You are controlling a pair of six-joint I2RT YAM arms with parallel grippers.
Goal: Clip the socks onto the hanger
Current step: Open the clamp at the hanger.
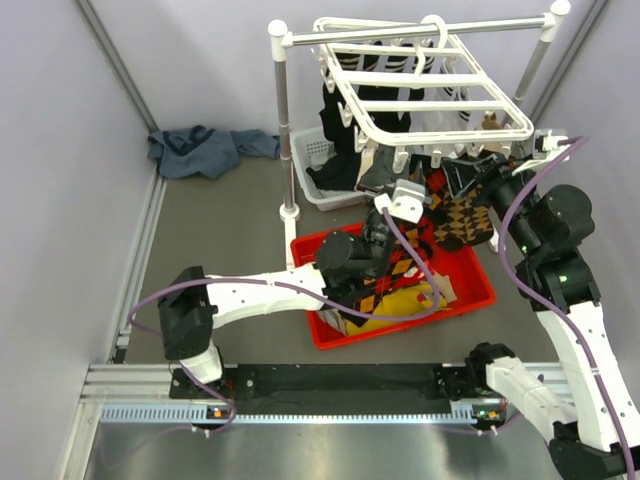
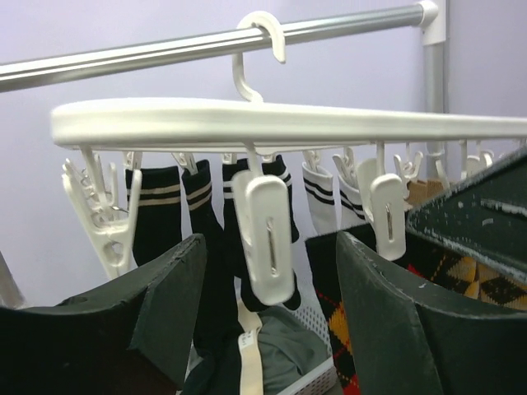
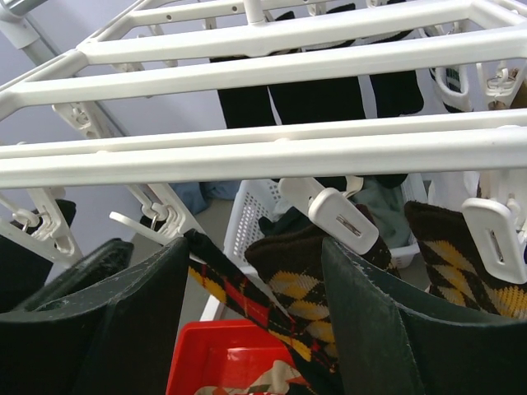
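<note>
The white hanger [image 1: 430, 92] hangs by its hook from a metal rod, with clips dangling under it. My left gripper [image 1: 397, 200] is open just below its near edge; in the left wrist view [image 2: 272, 251] a white clip [image 2: 268, 239] hangs between the spread fingers, untouched. My right gripper [image 1: 487, 172] is open under the frame's right side. In the right wrist view [image 3: 255, 255] a black sock with red and orange diamonds [image 3: 247, 292] runs slanting between the fingers, touching the left fingertip [image 3: 177, 251]. A brown argyle sock [image 3: 317, 284] hangs from a clip [image 3: 342, 222] behind it.
A red bin [image 1: 470, 285] under the hanger holds more argyle socks [image 1: 385, 295]. A white basket [image 1: 318, 150] with dark clothes stands behind it. White posts [image 1: 283, 120] carry the rod. Black socks with white stripes [image 2: 156, 214] hang from far clips. Blue cloth [image 1: 205, 150] lies at back left.
</note>
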